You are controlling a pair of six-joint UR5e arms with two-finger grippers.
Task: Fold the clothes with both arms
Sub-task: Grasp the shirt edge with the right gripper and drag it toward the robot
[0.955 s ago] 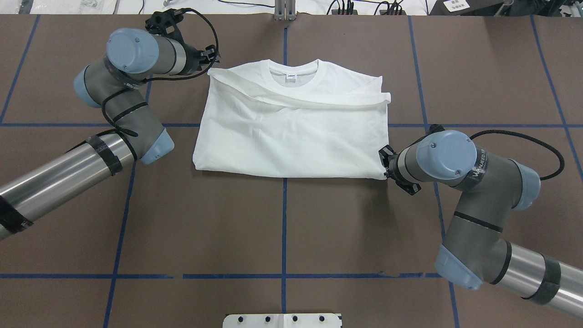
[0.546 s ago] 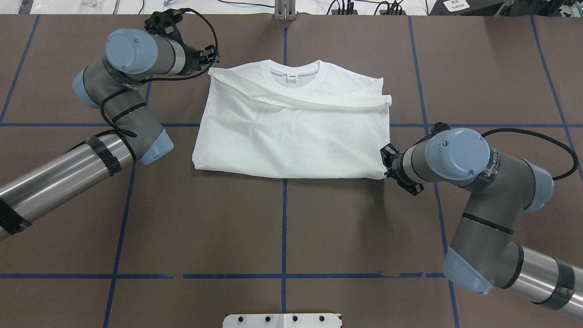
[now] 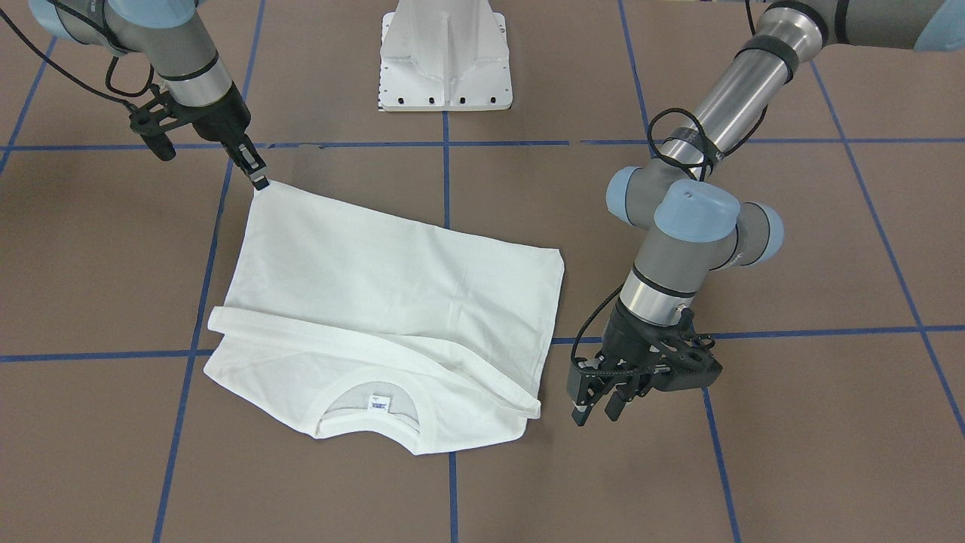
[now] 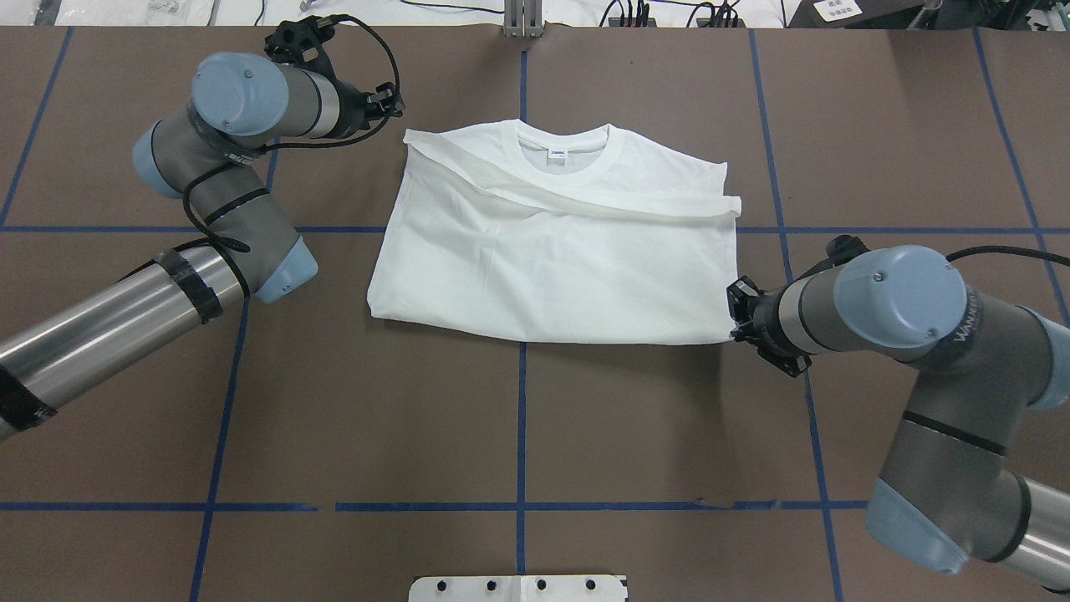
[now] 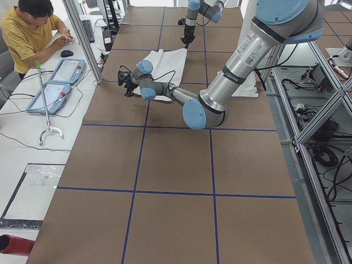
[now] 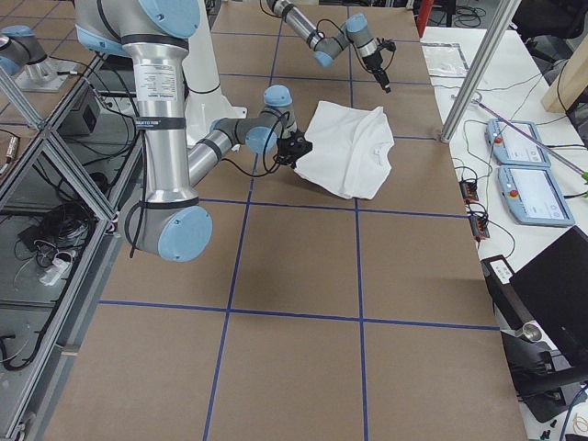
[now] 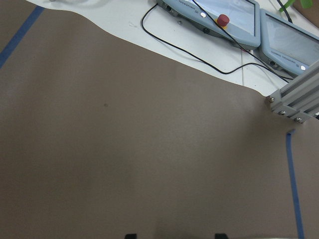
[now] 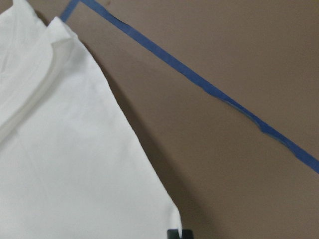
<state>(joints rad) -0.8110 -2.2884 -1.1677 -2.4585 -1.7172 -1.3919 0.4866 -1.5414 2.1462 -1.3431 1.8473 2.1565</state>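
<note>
- Overhead exterior: the left arm (image 4: 226, 167) stands left of the shirt (image 4: 552, 267), its wrist turned toward the shirt's far-left corner.
- The left gripper (image 4: 389, 104) hangs just beside that corner, apart from the cloth. In the front-facing view its fingers (image 3: 579, 413) are spread wide with nothing between them. The left wrist view shows only bare table (image 7: 149, 149) ahead of the tips.
- The shirt lies on the table, folded into a rough rectangle, with its near-right corner lifted.
- The collar (image 4: 564, 136) is on the shirt's far edge, with the label (image 4: 557, 155) showing inside it.
- A folded band (image 4: 602, 201) of cloth slants across the shirt below the collar, from the far-left corner to the right edge.
- The right gripper (image 4: 736, 334) is at the shirt's near-right corner, pinched closed on it. In the right wrist view the fingertips (image 8: 178, 233) meet at the cloth's point.
- The right arm (image 4: 903, 309) extends away to the right of the shirt.
- A white base (image 4: 518, 588) sits on the near side of the shirt, well apart from it.
</note>
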